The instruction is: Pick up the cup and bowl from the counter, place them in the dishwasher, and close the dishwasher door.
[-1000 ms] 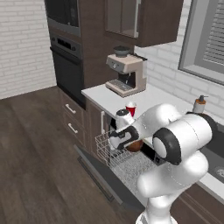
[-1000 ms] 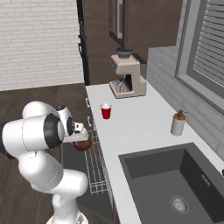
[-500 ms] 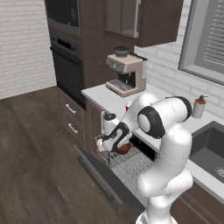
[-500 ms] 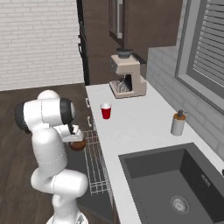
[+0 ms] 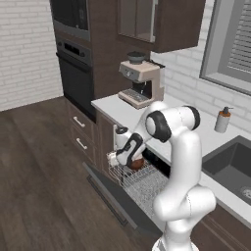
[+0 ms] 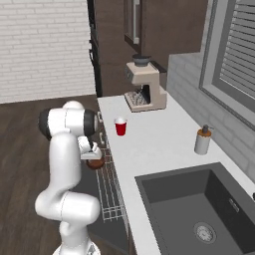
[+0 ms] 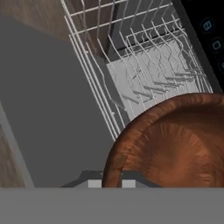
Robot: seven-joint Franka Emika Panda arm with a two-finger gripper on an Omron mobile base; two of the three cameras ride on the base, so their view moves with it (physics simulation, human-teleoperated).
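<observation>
The pincer (image 5: pixel 131 158) is pinching the bowl (image 5: pixel 136 162) by its rim, jaws nearly pressed together, and is hanging it over the white wire rack (image 5: pixel 139 179) of the dishwasher (image 5: pixel 147 184), at the rack's end nearest the coffee machine. In the hand view the bowl (image 7: pixel 175 144) is sitting tilted above the tines, with the lowered dishwasher door (image 7: pixel 48 109) lying flat beside the rack.

The main risk, as I judge it, is a release from this height: a thin rim grip on a tilted bowl could be letting it roll off the tines toward the rack's outer edge and onto the door. Lowering further could also be catching the rim on an upright tine and twisting it out of the grip.

The cup (image 6: pixel 120 126) is standing upright on the desk (image 6: pixel 154 144), near its front edge and well apart from the sink (image 6: pixel 199 209), waiting its turn.

The desk is running pale and flat over brown cabinets, carrying a coffee machine (image 6: pixel 144 89) toward its far end and a soap dispenser (image 6: pixel 202 141) by the back wall. A black wall oven (image 5: pixel 73 73), dark wood floor (image 5: pixel 44 186) and white brick wall are framing the room
</observation>
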